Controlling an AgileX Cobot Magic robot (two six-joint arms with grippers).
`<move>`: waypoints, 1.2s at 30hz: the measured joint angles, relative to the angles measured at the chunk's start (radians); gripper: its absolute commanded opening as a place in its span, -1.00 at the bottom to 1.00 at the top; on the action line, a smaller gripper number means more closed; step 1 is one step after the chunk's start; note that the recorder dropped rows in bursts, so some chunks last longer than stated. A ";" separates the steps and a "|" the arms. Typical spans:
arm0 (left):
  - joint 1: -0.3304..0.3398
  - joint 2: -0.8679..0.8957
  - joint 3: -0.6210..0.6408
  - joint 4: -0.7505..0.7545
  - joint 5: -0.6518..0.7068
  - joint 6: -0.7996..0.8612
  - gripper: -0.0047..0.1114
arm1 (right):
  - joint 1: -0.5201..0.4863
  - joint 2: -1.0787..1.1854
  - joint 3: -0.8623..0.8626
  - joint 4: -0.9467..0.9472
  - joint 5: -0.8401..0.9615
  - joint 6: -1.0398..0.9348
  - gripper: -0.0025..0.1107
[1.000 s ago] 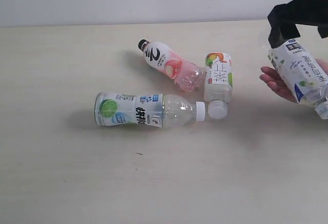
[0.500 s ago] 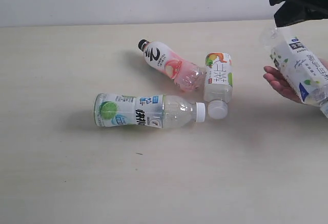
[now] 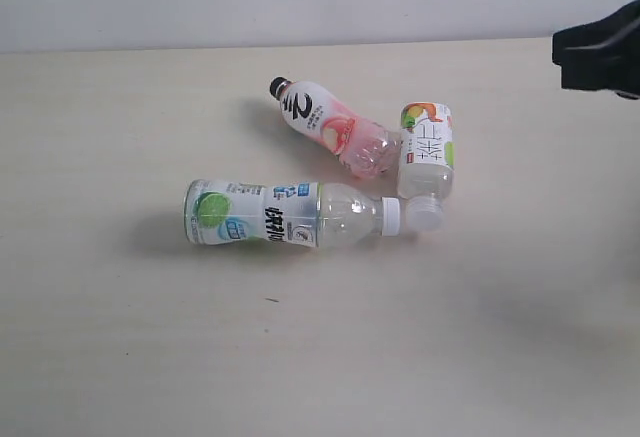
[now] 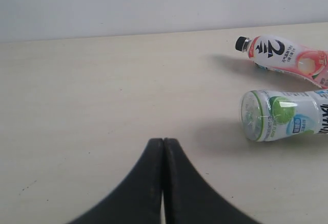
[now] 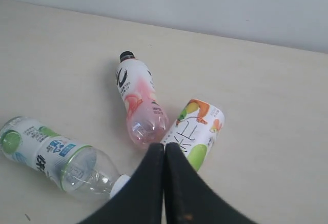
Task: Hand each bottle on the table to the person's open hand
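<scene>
Well apart: bottles [image 3: 290, 214], right end effector [image 3: 572, 59]

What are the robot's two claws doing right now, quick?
Left gripper: closed, holding nothing.
Right gripper: closed, holding nothing.

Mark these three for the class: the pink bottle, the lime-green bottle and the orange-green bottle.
pink bottle [image 3: 334, 129], exterior view, on the peach-coloured part of its label.
lime-green bottle [image 3: 285, 214], exterior view, on its label's dark lettering.
orange-green bottle [image 3: 426, 157], exterior view, mid-label.
</scene>
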 measured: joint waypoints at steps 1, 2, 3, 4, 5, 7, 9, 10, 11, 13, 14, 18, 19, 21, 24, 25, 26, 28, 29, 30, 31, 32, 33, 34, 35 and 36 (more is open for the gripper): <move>0.000 0.000 0.000 0.000 0.000 0.000 -0.92 | 0.000 -0.015 0.015 0.037 -0.003 -0.053 -0.96; 0.000 0.000 0.000 0.000 0.000 0.000 -0.92 | 0.000 -0.035 0.036 0.087 -0.007 -0.102 -0.96; 0.000 0.000 0.000 0.000 0.000 0.000 -0.92 | 0.000 -0.047 0.048 0.118 -0.010 -0.148 -0.96; 0.000 0.000 0.000 0.000 0.000 0.000 -0.92 | 0.000 -0.062 0.060 0.148 -0.014 -0.184 -0.96; 0.000 0.000 0.000 0.000 0.000 0.000 -0.92 | 0.000 -0.076 0.078 0.196 -0.023 -0.241 -0.96; 0.000 0.000 0.000 0.000 0.000 0.000 -0.92 | 0.000 -0.100 0.109 0.269 -0.043 -0.329 -0.96; 0.000 0.000 0.000 0.000 0.000 0.000 -0.92 | 0.000 -0.129 0.148 0.380 -0.063 -0.464 -0.96; 0.000 0.000 0.000 0.000 0.000 0.000 -0.92 | 0.000 -0.141 0.164 0.448 -0.071 -0.527 -0.96; 0.000 0.000 0.000 0.000 0.000 0.000 -0.92 | 0.000 -0.160 0.190 0.525 -0.075 -0.630 -0.96; 0.000 0.000 0.000 0.000 0.000 0.000 -0.92 | 0.000 -0.191 0.229 0.687 -0.076 -0.794 -0.96; 0.000 0.000 0.000 0.000 0.000 0.000 -0.92 | 0.000 -0.209 0.250 0.766 -0.063 -0.885 -0.96; 0.000 0.000 0.000 0.000 0.000 0.000 -0.92 | 0.000 -0.278 0.315 0.887 0.022 -1.114 -0.96; 0.000 0.000 0.000 0.000 0.000 0.000 -0.92 | 0.000 -0.296 0.325 0.897 0.040 -1.136 -0.96; 0.000 0.000 0.000 0.000 0.000 0.000 -0.92 | 0.000 -0.327 0.341 0.912 0.055 -1.159 -0.96; 0.000 0.000 0.000 0.000 0.000 0.000 -0.92 | 0.000 -0.368 0.367 0.916 0.038 -1.166 -0.96; 0.000 0.000 0.000 0.000 0.000 0.000 -0.92 | 0.000 -0.381 0.376 0.916 0.024 -1.163 -0.96; 0.000 0.000 0.000 0.000 0.000 0.000 -0.92 | 0.000 -0.395 0.387 0.916 0.005 -1.159 -0.96; 0.000 0.000 0.000 0.000 0.000 0.000 -0.92 | 0.000 -0.423 0.406 0.916 -0.041 -1.141 -0.96; 0.000 0.000 0.000 0.000 0.000 0.000 -0.92 | 0.000 -0.438 0.415 0.917 -0.069 -1.127 -0.96; 0.000 0.000 0.000 0.000 0.000 0.000 -0.92 | 0.000 -0.453 0.424 0.917 -0.097 -1.108 -0.96; 0.000 0.000 0.000 0.000 0.000 0.000 -0.92 | 0.000 -0.465 0.429 0.918 -0.117 -1.089 -0.96; 0.000 0.000 0.000 0.000 0.000 0.000 -0.92 | 0.000 -0.489 0.448 0.918 -0.154 -1.038 -0.96; 0.000 0.000 0.000 0.000 0.000 0.000 -0.92 | 0.000 -0.497 0.457 0.921 -0.163 -1.013 -0.96; 0.000 0.000 0.000 0.000 0.000 0.000 -0.92 | 0.000 -0.502 0.462 0.921 -0.171 -0.993 -0.96; 0.000 0.000 0.000 0.000 0.000 0.000 -0.92 | 0.000 -0.507 0.467 0.921 -0.176 -0.978 -0.96; 0.000 0.000 0.000 0.000 0.000 0.000 -0.92 | 0.000 -0.509 0.467 0.921 -0.178 -0.971 -0.96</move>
